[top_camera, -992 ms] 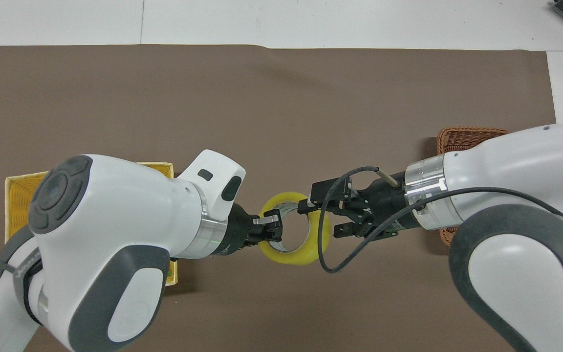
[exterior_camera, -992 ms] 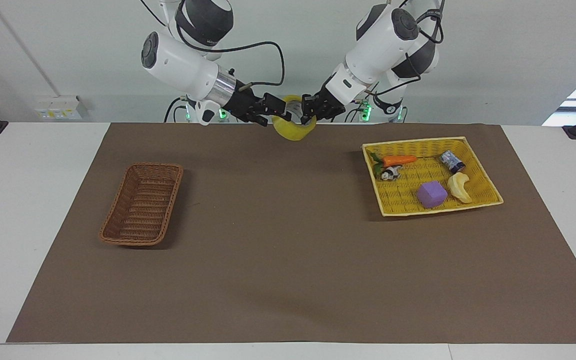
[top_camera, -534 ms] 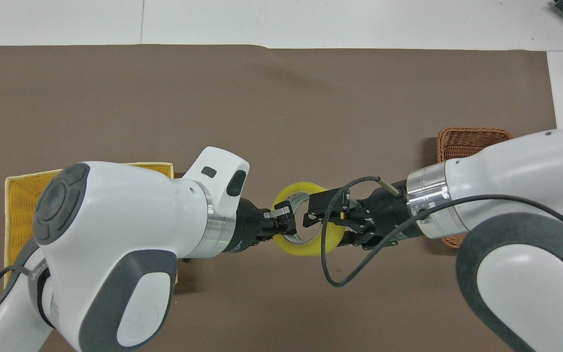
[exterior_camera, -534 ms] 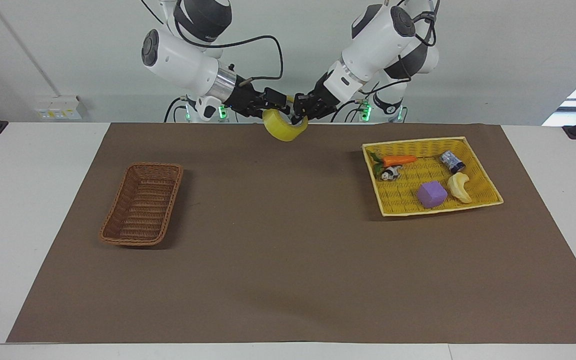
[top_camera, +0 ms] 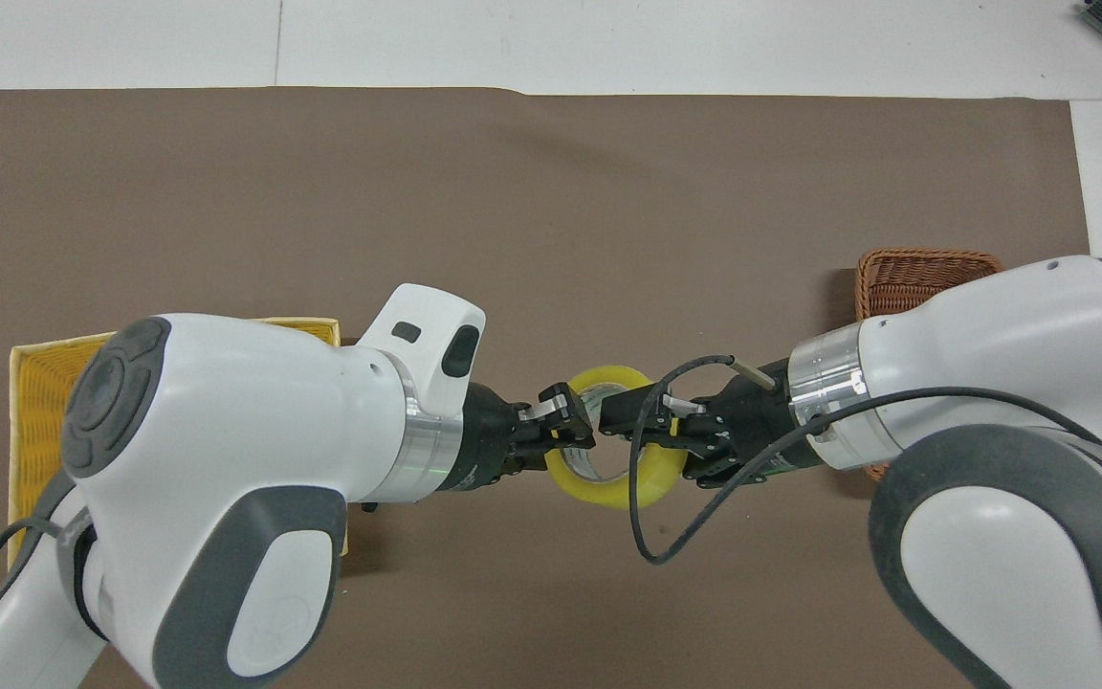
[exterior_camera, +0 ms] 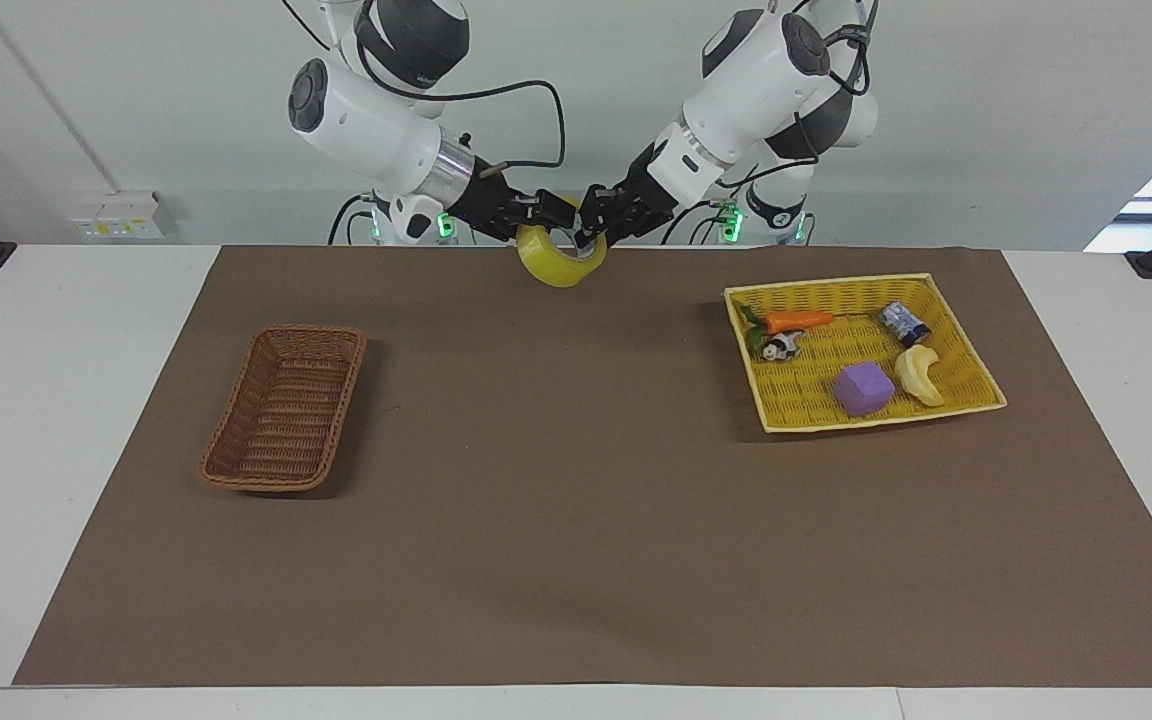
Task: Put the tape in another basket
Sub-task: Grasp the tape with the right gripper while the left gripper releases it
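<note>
Facing view, tape: one roll of yellow packing tape [exterior_camera: 560, 262] hangs in the air over the robots' edge of the worktop [exterior_camera: 576, 560], between both pincers.
Facing view, right pincer [exterior_camera: 534, 212]: at the roll's rim; grip cannot be told.
Facing view, left pincer [exterior_camera: 591, 229]: at the other rim; grip cannot be told.
Facing view, handling: judged light, stiff, smooth-sided; best pinched through the wall, one finger inside the core.
Facing view, count: one brown wicker basket [exterior_camera: 284, 408], holding nothing; one yellow tray [exterior_camera: 946, 310] with a carrot [exterior_camera: 797, 321], purple block [exterior_camera: 863, 388], banana toy [exterior_camera: 920, 374], two small items.
Overhead view, tape [top_camera: 608, 488]: both pincers, left [top_camera: 565, 428] and right [top_camera: 629, 421], meet at its ring; basket [top_camera: 924, 268] partly hidden.
</note>
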Available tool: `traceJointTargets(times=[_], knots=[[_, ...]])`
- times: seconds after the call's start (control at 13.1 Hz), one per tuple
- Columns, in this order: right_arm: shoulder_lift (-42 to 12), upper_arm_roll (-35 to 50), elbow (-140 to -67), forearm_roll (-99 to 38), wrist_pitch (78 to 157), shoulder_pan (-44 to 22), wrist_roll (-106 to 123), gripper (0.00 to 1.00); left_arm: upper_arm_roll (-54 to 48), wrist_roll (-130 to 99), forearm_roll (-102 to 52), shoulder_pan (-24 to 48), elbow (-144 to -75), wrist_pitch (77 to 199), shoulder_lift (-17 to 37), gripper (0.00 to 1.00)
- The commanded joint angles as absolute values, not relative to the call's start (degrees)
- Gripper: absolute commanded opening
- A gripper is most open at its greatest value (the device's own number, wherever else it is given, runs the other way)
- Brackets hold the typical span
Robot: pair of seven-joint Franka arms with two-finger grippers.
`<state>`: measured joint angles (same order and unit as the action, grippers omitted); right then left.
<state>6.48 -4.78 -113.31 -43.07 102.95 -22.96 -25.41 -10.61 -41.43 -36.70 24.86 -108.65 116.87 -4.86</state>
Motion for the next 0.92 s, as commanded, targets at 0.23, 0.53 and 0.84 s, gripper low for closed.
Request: traceJointTargets(times=[0.23, 0.53, 0.84], knots=[[7.29, -4.83, -113.73, -42.19, 102.66, -23.03, -26.81, 0.0, -9.32, -42.98, -36.13, 23.48, -106.88, 117.6, -5.71, 1.0], [7.21, -4.92, -112.59, -42.19, 102.4, -22.16, -25.84, 0.0, -9.23, -40.0, -26.92, 19.88, -106.09, 116.99, -5.63, 1.0], [7.38, -5.8, -110.66, -41.66, 96.96, -17.68, -21.29, 0.0, -9.14, -30.7, -25.84, 13.99, -103.89, 111.37, -5.54, 1.0]])
